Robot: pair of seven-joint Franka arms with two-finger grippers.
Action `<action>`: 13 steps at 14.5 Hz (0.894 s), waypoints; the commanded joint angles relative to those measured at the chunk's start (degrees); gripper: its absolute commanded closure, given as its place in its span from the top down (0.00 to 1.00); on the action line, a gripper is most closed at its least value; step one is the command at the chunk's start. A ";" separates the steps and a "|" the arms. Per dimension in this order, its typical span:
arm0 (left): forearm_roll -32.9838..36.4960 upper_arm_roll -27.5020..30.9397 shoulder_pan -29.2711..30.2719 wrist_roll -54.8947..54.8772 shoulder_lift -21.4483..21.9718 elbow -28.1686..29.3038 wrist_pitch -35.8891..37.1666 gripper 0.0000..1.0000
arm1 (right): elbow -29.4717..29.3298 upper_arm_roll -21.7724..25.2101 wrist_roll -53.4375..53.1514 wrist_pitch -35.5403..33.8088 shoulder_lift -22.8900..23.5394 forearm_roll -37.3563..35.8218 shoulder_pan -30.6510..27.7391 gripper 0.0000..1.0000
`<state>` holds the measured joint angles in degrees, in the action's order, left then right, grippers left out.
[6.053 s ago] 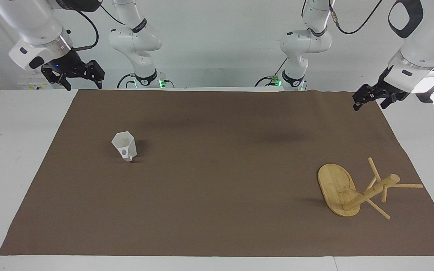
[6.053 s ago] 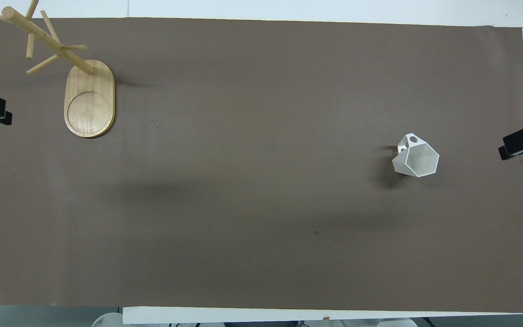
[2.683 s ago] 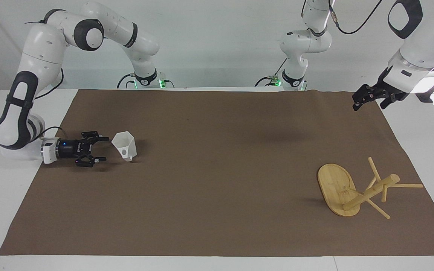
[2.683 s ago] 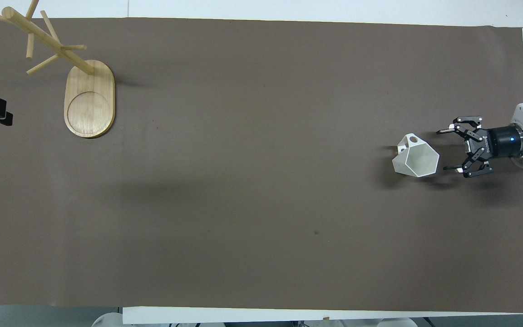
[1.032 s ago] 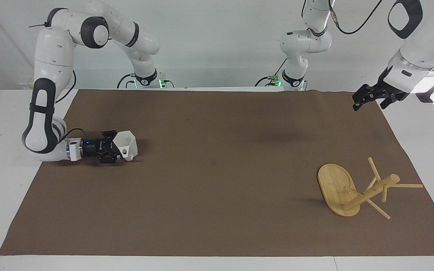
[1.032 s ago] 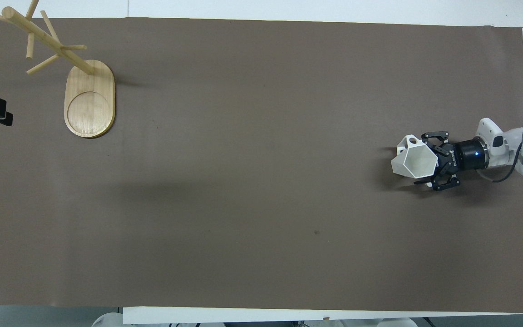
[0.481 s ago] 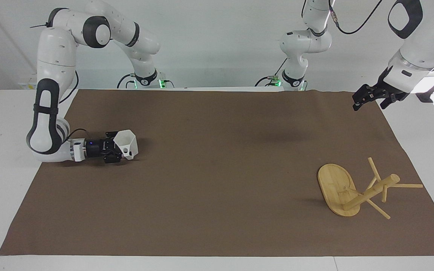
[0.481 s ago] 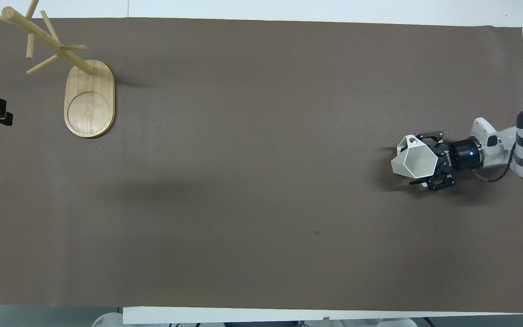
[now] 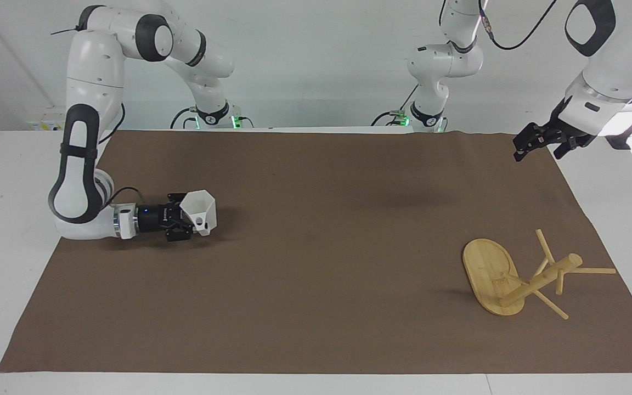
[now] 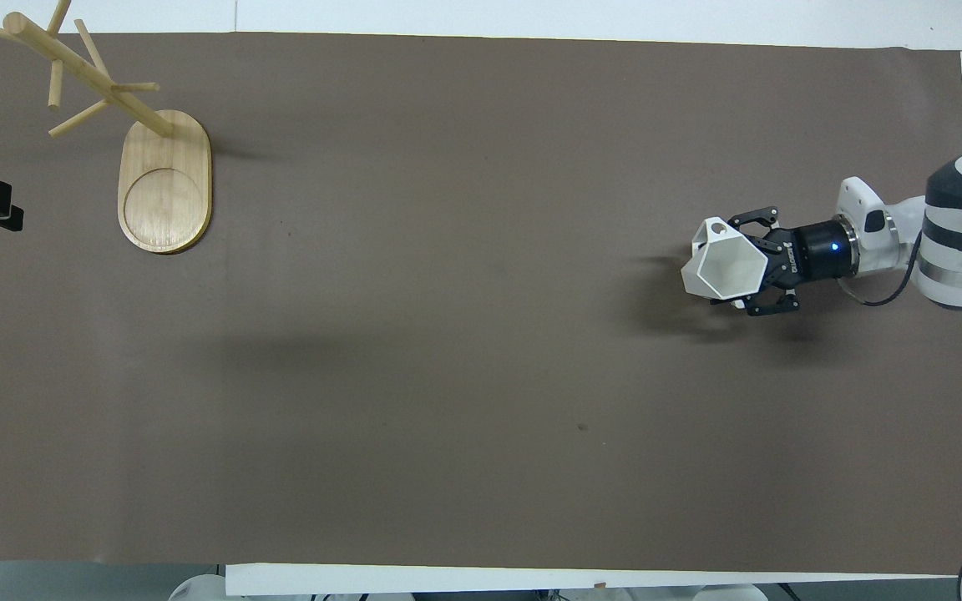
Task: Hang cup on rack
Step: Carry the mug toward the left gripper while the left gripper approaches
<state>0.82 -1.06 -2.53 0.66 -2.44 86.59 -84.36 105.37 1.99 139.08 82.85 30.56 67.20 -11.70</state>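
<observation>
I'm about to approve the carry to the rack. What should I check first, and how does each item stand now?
1. Right gripper shut on the cup: ok, fingers clamp its sides.
2. Cup upright, rim up: ok.
3. Cup clear of the mat: cannot tell.
4. Handle hole free of the fingers: ok, it shows in both views.
5. Rack upright, pegs bare: ok.
6. Left gripper out of the path: ok, it waits over the mat's edge at the left arm's end.

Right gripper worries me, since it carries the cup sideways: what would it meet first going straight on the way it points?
Probably nothing: the right gripper, shut on the cup, points along bare brown mat; the rack looks off that line.
</observation>
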 commanded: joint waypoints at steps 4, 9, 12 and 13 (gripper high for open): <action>-0.02 0.27 -0.02 0.48 1.56 1.74 0.16 1.00 | 1.86 0.30 -9.52 12.93 -2.53 17.93 16.59 0.47; -1.68 -0.08 -0.81 7.21 2.61 4.89 -1.94 1.00 | 1.07 0.30 -16.90 26.90 -3.31 30.78 29.34 0.47; -2.31 -0.43 -8.35 14.61 6.65 13.93 -11.86 1.00 | -0.07 0.21 -19.12 36.39 -3.84 36.57 36.11 0.47; -2.31 -0.43 -9.68 17.15 6.39 14.31 -12.75 1.00 | -0.16 0.21 -19.11 39.29 -4.10 38.42 38.22 0.47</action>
<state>-1.48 -1.81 -7.71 12.25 0.04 94.28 -92.41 105.03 1.95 121.53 117.51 27.72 102.20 23.34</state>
